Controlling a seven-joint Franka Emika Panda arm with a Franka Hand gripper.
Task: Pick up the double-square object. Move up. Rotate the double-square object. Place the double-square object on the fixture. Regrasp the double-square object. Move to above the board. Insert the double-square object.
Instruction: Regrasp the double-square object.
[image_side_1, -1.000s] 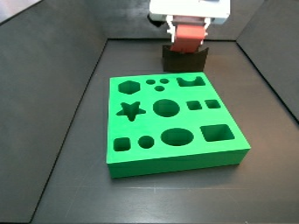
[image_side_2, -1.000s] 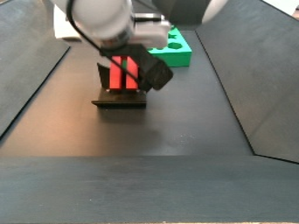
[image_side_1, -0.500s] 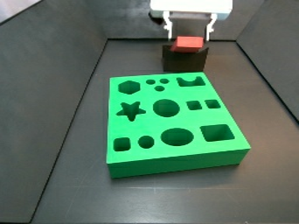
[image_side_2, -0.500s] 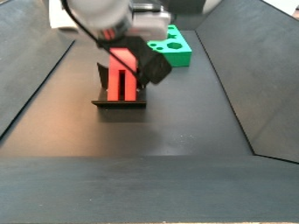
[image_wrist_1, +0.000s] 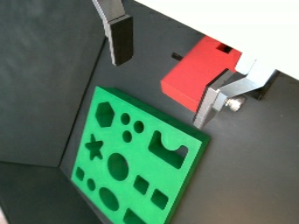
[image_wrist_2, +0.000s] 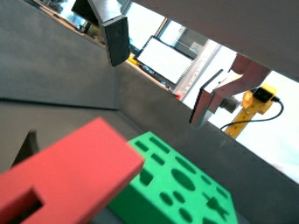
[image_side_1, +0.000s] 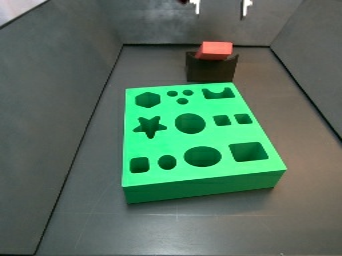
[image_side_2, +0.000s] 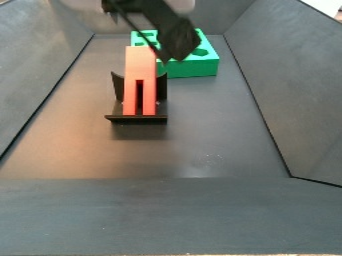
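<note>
End effector (image_wrist_1: 170, 74) hangs above the fixture (image_side_1: 211, 67) with its fingers (image_wrist_1: 119, 39) spread and nothing between them — the double-square object (image_side_2: 140, 80) leans at a slant in the fixture, apart from both pads. It looks a stiff, light, smooth-sided block, so I judge a firm pinch across its flat long faces, near the upper end, would suit. Bright red, elongated, with a groove down its length. Beside it on the tabletop lies the green board (image_side_1: 201, 140).
</note>
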